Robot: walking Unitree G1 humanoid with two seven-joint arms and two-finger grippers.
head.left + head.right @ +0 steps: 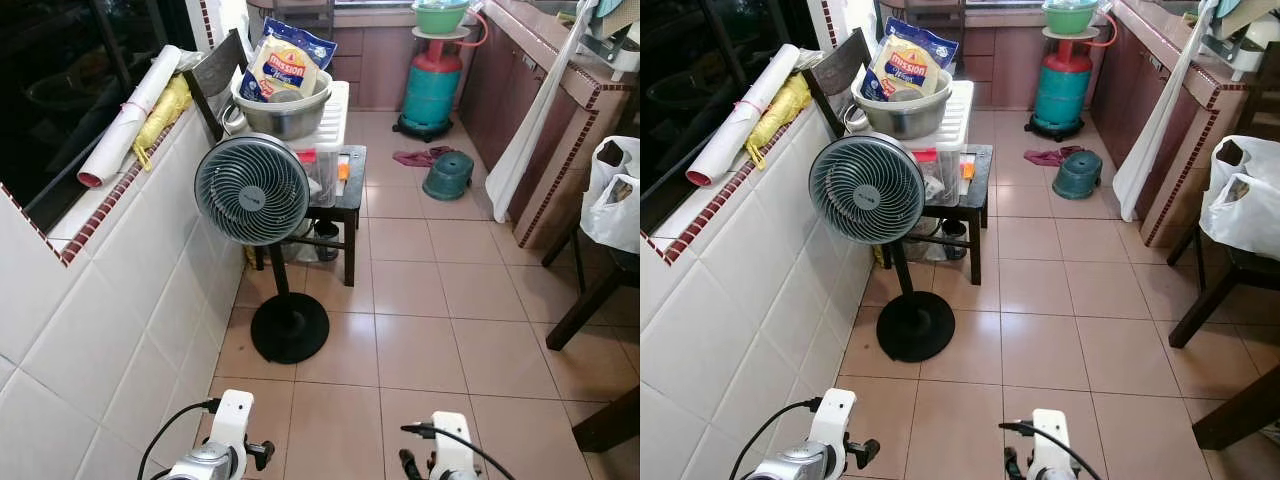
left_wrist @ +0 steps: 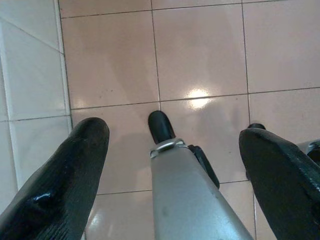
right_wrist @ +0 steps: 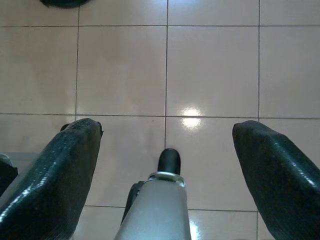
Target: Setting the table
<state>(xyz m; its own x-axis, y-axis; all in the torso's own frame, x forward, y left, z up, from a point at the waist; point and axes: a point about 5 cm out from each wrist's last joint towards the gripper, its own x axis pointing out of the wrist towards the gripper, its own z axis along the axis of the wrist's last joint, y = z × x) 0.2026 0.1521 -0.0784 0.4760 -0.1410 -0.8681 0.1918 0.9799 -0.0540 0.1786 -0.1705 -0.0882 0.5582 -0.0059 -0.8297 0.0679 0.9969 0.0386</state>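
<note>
Both my arms hang low, the left gripper point(image 2: 170, 165) and the right gripper point(image 3: 165, 170) with fingers spread wide, holding nothing, pointing at bare floor point(image 1: 420, 340). No tableware lies near either. The likeliest thing to fetch, the steel bowl point(image 1: 285, 110), sits on the stool point(image 1: 352, 190) ahead and left, behind the fan point(image 1: 251, 190), nearer my left arm
</note>
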